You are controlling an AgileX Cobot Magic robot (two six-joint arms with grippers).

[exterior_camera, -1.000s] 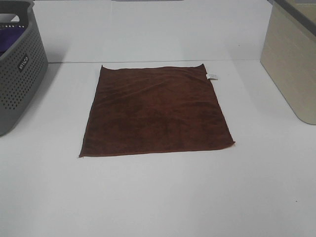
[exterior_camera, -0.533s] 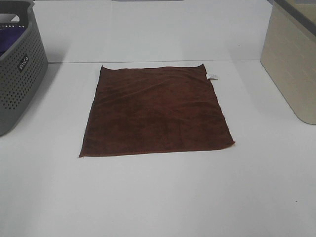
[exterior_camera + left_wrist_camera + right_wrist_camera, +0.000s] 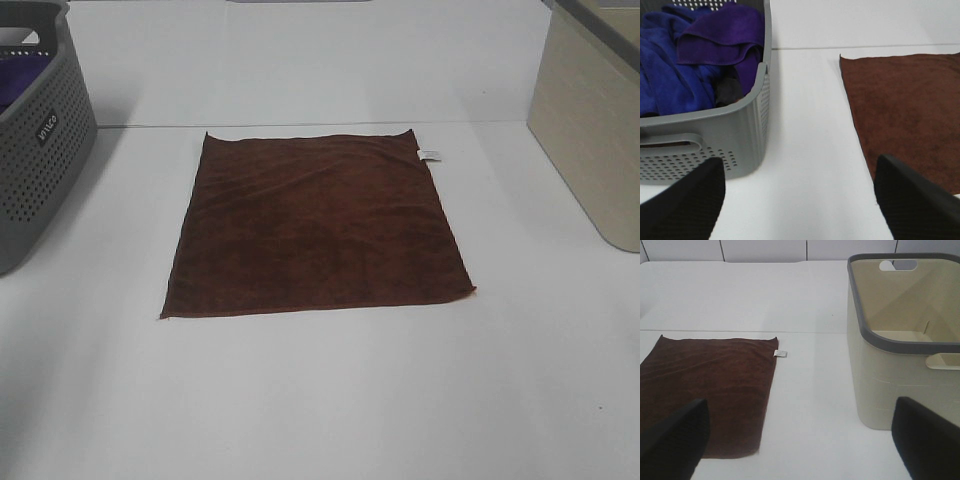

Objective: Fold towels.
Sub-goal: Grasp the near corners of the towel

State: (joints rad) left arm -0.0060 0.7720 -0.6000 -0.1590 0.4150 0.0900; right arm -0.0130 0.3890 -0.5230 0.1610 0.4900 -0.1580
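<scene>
A dark reddish-brown square towel point(image 3: 315, 225) lies spread flat on the white table point(image 3: 320, 400), with a small white tag point(image 3: 428, 154) at its far right corner. It also shows in the left wrist view point(image 3: 905, 110) and in the right wrist view point(image 3: 705, 390). No gripper shows in the exterior view. My left gripper point(image 3: 800, 200) is open and empty, above the table between the grey basket and the towel's left edge. My right gripper point(image 3: 800, 440) is open and empty, above the table between the towel's right edge and the beige bin.
A grey perforated basket point(image 3: 40, 150) stands at the left, holding blue and purple cloths point(image 3: 695, 55). An empty beige bin with a grey rim point(image 3: 905, 340) stands at the right point(image 3: 595, 120).
</scene>
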